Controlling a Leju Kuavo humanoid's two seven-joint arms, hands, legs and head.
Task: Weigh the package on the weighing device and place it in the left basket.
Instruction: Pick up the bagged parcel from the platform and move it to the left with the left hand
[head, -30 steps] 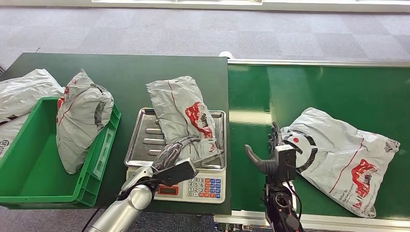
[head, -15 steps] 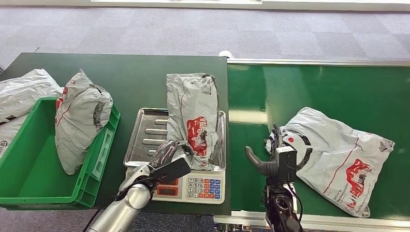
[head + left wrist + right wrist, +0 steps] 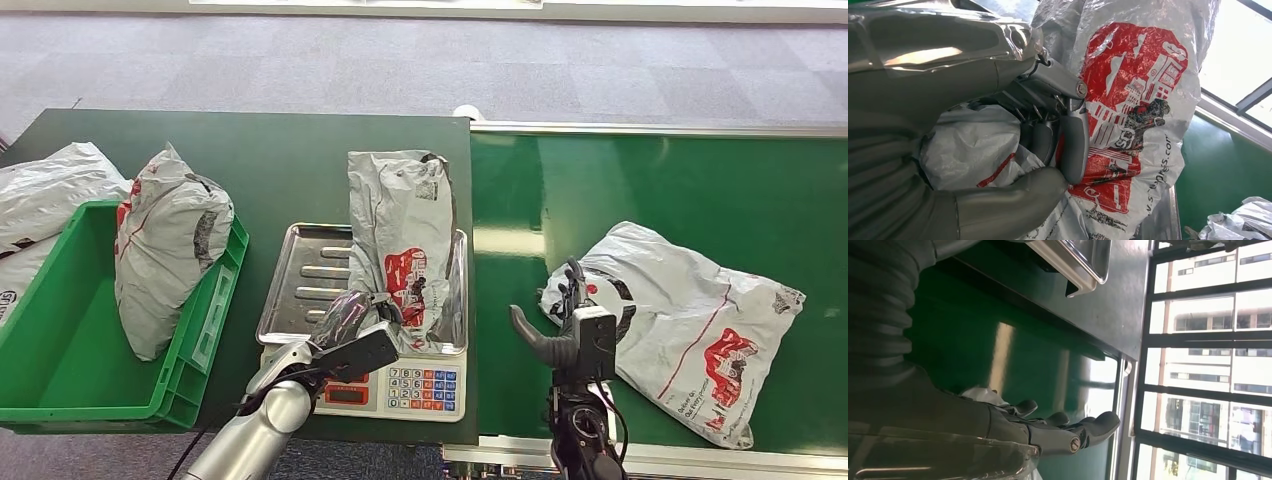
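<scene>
A: On the dark green table [image 3: 250, 160], scale [image 3: 400, 385] at the near edge, steel tray [image 3: 300, 280] on top. The package [image 3: 400, 230] lies lengthwise on the tray, its far end overhanging onto the table. So the weighing stage looks in hand or done; I can't read the display.

B: And the basket?

A: Green basket [image 3: 60, 360] sits at the table's left end. One grey bag [image 3: 170, 250] leans over its right wall, another bag [image 3: 50, 190] lies behind it. The package on the tray hasn't gone there yet, so the transfer is all that's left, by my reading.

B: Conveyor side?

A: Green belt [image 3: 700, 180] to the right, with a further large bag [image 3: 690, 320] lying flat on it. Not the one being handled now.

B: Hands, then.

A: Left hand [image 3: 350, 318] is at the near end of the package. The left wrist view shows its fingers [image 3: 1075, 135] curled down over the plastic and the thumb coming up from beneath, film bunched between them. I judge that a grip on the package.

B: Right?

A: Right hand [image 3: 560, 320] hovers over the belt beside the large bag, fingers apart, holding nothing; the right wrist view shows the same.

B: Remaining work?

A: Lift, carry left past the tray, release in the basket.
</scene>
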